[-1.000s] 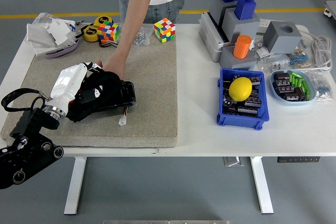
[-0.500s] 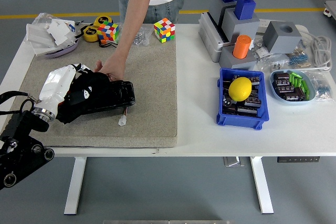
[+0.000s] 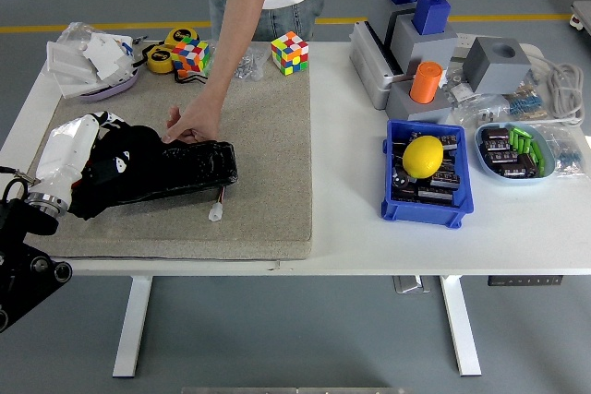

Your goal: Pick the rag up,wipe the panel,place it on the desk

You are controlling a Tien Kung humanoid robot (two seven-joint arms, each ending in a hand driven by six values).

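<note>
A black panel lies on the grey mat, with a small white plug on a wire at its near edge. My left hand, white-shelled, is shut on the black rag and holds it at the panel's left end. From the far side a person's hand rests on the panel's far edge. My right hand is out of view.
At the mat's far edge are two colour cubes, yellow tape rolls and a bowl of white scraps. To the right stand a blue bin holding a yellow lemon, a grey fixture with blue and orange pegs, and a light-blue dish.
My left hand has slid left along the panel, dragging the rag with it and uncovering more of the panel. The person's hand has shifted slightly left, staying on the panel.
</note>
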